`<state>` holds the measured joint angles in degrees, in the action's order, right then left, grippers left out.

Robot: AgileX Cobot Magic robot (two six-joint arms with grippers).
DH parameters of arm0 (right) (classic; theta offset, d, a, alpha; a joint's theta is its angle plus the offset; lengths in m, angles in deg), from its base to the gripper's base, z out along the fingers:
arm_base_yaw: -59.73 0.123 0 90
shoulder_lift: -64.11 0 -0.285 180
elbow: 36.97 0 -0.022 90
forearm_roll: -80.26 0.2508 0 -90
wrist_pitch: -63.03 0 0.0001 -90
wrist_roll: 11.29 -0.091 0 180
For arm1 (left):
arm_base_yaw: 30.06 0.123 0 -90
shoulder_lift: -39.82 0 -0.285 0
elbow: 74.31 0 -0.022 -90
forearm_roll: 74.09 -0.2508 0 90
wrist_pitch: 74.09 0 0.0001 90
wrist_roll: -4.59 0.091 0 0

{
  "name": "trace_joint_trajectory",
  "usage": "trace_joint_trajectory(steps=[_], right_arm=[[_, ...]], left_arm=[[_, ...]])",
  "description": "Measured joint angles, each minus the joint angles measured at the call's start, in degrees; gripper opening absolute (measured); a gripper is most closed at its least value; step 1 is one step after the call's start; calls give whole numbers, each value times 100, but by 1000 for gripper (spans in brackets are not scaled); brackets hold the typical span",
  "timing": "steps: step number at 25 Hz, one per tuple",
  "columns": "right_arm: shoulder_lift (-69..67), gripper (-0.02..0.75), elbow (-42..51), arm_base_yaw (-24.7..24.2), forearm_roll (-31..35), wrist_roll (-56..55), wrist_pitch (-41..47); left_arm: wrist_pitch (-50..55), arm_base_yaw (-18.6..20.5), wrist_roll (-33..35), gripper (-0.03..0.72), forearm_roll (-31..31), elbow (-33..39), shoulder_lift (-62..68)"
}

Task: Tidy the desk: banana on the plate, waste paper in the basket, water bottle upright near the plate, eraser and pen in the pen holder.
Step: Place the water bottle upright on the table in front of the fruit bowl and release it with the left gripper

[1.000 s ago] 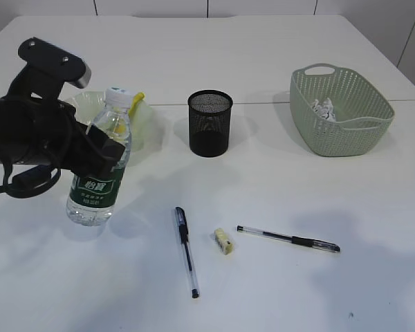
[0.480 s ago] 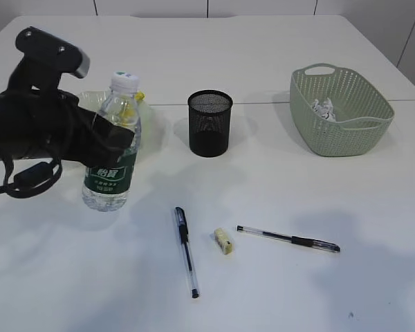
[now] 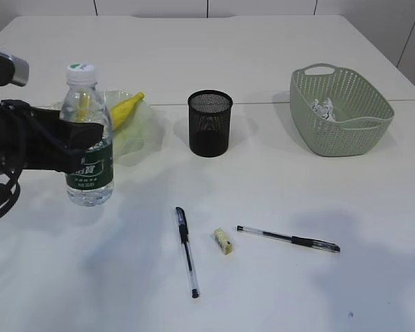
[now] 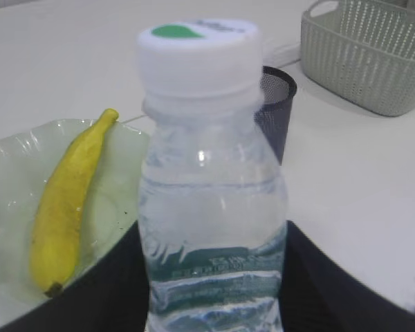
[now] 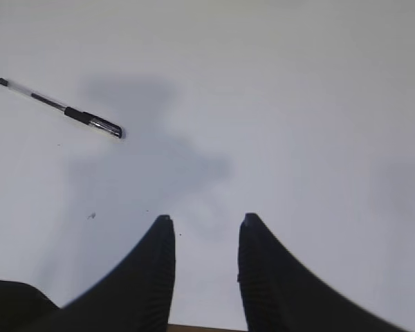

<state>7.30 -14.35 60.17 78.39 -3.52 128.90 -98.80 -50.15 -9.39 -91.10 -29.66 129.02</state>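
Left gripper [image 3: 79, 142] is clamped around the upright clear plastic water bottle [image 3: 87, 138] at frame left; right gripper [image 5: 206, 238] jaws partly apart over bare white desk [image 5: 297, 104], holding nothing.

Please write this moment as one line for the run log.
left end effector: holds bottle upright | banana: on plate | right end effector: open, empty | pens, eraser: on desk

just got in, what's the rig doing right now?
Desk tidy in progress. The left gripper holds the clear plastic water bottle upright beside the pale-green wavy plate, where the yellow banana already lies. Crumpled paper sits in the sage-green perforated basket. Two pens and the small cream eraser lie on the white desk; the black mesh pen holder looks empty. The right gripper hangs open, holding nothing.
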Motion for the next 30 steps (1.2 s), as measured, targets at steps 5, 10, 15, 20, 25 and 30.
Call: trace_joint_trajectory(steps=[5, 10, 15, 20, 25, 30], right_arm=[[0, 239, 0, 0, -5, 0, 0], [0, 239, 0, 0, -5, 0, 4], [0, 239, 0, 0, -5, 0, -43], [0, 239, 0, 0, -42, 0, -56], [0, 239, 0, 0, -156, 0, -56], [0, 239, 0, 0, -169, 0, -107]], left_arm=[[-942, 461, 96, 352, 0, 441, 0], [-1596, 816, 454, 352, 0, 789, 0], [-2071, 925, 748, 352, 84, 893, 216], [-2846, 924, 813, 352, 414, 893, 856], [-3627, 924, 848, 352, 706, 893, 1514], [-3714, 924, 983, 352, 816, 893, 2102]])
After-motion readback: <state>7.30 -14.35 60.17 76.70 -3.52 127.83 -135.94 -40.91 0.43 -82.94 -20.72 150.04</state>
